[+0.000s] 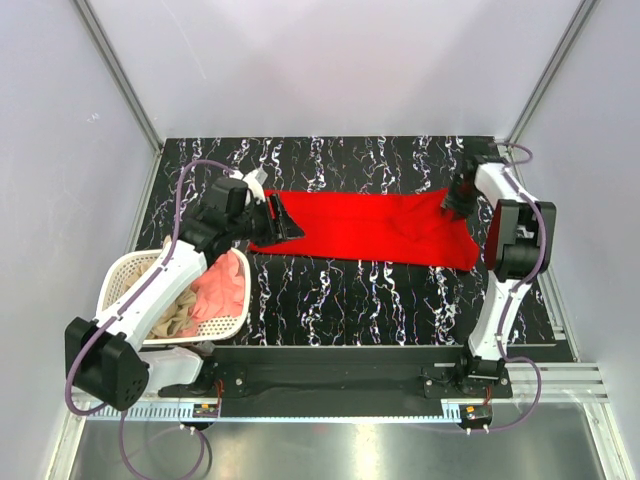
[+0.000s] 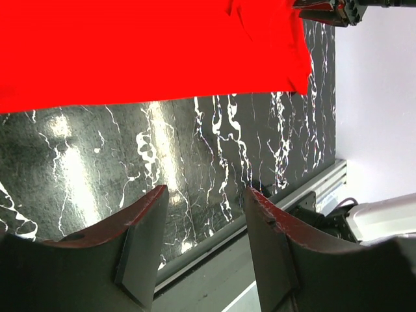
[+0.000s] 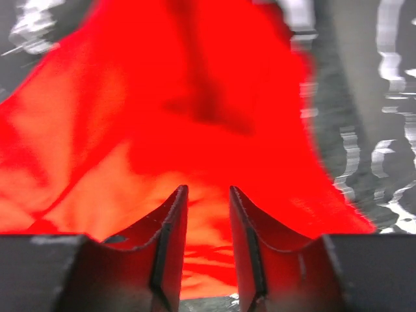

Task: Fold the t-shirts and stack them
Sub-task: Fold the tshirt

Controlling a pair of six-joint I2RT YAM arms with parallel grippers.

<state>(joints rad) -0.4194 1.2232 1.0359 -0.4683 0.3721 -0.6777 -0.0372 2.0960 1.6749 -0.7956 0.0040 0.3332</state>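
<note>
Stretching across the black marbled worktop (image 1: 340, 300), the red t-shirt (image 1: 370, 225) lies spread out in a long band from left to right, its right end creased and bunched a little. It sits toward the back half of the worktop, with bare marble in front of it.

Over on the left, the left end effector (image 1: 283, 217) hangs at the shirt's left end. The left wrist view shows its two fingers (image 2: 140, 247) standing wide apart with nothing between them, only dark worktop showing through the gap and the red cloth lying beyond the tips.

On the right, the right end effector (image 1: 458, 200) is down at the shirt's far right end. Its wrist view is blurred, but the fingers (image 3: 169, 247) are parted with a narrow gap, and red cloth fills the view beneath and ahead of them. No fold of cloth shows pinched between the pads.

Down at the near left corner sits the white laundry basket (image 1: 120, 275), beside the left arm. A salmon-pink t-shirt (image 1: 220, 290) is heaped against its right side, rising above the rim, and a tan-beige t-shirt (image 1: 178, 310) lies crumpled lower in the basket, partly behind the arm.
</note>
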